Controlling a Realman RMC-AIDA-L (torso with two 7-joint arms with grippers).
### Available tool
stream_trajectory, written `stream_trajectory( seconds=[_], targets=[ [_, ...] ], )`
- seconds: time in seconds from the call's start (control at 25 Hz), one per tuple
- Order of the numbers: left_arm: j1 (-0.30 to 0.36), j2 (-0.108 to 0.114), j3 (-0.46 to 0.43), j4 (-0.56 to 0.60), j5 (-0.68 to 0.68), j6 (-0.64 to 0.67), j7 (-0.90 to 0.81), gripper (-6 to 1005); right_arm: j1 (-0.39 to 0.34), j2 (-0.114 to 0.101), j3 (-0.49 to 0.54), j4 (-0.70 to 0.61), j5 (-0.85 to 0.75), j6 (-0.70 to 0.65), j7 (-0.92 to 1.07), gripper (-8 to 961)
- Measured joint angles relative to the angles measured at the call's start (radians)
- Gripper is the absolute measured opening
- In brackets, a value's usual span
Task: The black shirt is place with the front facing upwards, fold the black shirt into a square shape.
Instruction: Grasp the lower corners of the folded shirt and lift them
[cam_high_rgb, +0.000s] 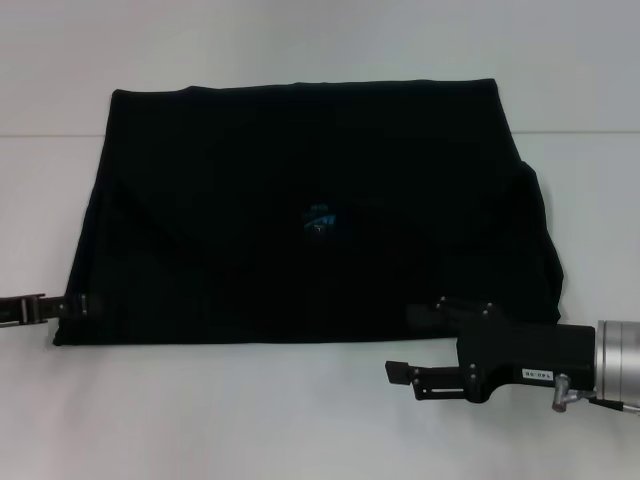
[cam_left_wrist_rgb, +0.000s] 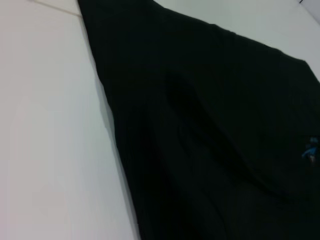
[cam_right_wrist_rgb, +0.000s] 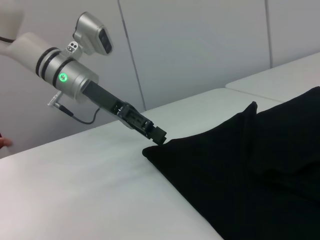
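Left hand (cam_high_rgb: 78, 304) sits at the near left corner of the large black cloth shirt (cam_high_rgb: 310, 220), its grip hidden. Shirt lies flat, long axis across the white tabletop (cam_high_rgb: 200, 410). Right hand (cam_high_rgb: 400, 373) hovers with fingers parted, just off the near right hem.

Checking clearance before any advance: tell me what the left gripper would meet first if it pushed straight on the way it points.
Most likely the black shirt: the left gripper sits at its near left corner, pointing across it.
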Motion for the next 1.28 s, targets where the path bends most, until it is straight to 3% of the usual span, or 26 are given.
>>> stream_trajectory(
  seconds=[0.84,1.28],
  targets=[
    [-0.005,-0.013,0.151,0.012,0.017,-0.034,-0.053,718,-0.001,-0.001,-0.001,0.001,0.000,-0.008,0.003,889],
    [-0.009,-0.015,0.156,0.018,0.031,-0.028,-0.052,266,-0.007,-0.001,0.006,-0.003,0.004,-0.018,0.021,887]
  ],
)
